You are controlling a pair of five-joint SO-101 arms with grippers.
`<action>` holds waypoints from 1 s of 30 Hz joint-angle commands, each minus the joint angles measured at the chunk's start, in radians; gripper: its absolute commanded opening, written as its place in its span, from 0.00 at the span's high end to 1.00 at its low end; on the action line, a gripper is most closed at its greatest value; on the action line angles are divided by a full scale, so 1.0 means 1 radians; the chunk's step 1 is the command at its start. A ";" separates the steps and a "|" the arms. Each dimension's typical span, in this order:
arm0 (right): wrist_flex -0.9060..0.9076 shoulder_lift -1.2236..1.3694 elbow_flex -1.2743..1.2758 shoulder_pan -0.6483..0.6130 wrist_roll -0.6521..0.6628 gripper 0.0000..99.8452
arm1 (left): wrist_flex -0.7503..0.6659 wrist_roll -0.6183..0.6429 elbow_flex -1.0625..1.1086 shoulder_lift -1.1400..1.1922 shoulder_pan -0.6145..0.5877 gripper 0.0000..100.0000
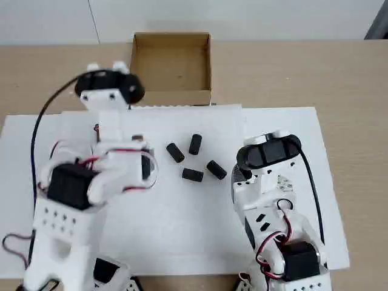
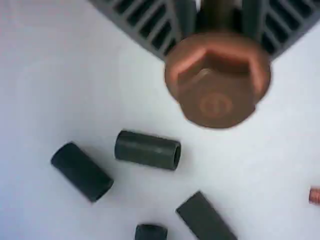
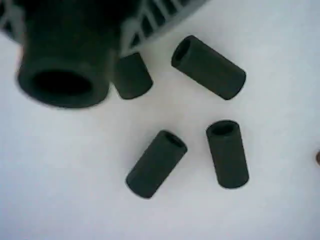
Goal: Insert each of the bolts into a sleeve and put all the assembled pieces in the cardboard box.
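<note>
Copper bolt right up at the left wrist lens, hex head facing us. The left gripper has it clamped by the shank between its ribbed grey fingers. A stamped mark sits in the middle of that head, too blurred to read, and no other writing can be made out. Over to the right wrist view, and a black sleeve looms just as close, open bore toward the lens, pinched tight in the right gripper. Below both tools, four loose sleeves lie on their sides on the white paper, close together, pointing every which way. From the right wrist, one of them tucks partly behind the held sleeve, while the other three lie in plain sight. From the left wrist, all four sit apart from the bolt head, and a second copper piece peeks in at the frame edge. The high view adds the wider layout, with an arm on either side of the cluster. The cardboard box sits on the wooden table at the paper's far edge, well apart from the sleeves.
</note>
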 commanded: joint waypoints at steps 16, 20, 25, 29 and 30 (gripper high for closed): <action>-0.242 -0.019 0.097 -0.170 -0.006 1.00 | -0.559 0.002 0.860 -0.979 0.003 1.00; -0.283 -0.019 0.107 -0.263 -0.008 1.00 | -0.646 0.002 0.955 -1.134 0.003 1.00; -0.348 -0.021 0.141 -0.386 -0.005 1.00 | -0.769 0.057 0.983 -1.129 0.003 1.00; -0.438 -0.021 0.186 -0.444 -0.003 1.00 | -0.873 0.106 1.006 -1.129 0.011 1.00; -0.464 -0.021 0.195 -0.458 -0.003 1.00 | -0.893 0.106 1.013 -1.129 0.011 1.00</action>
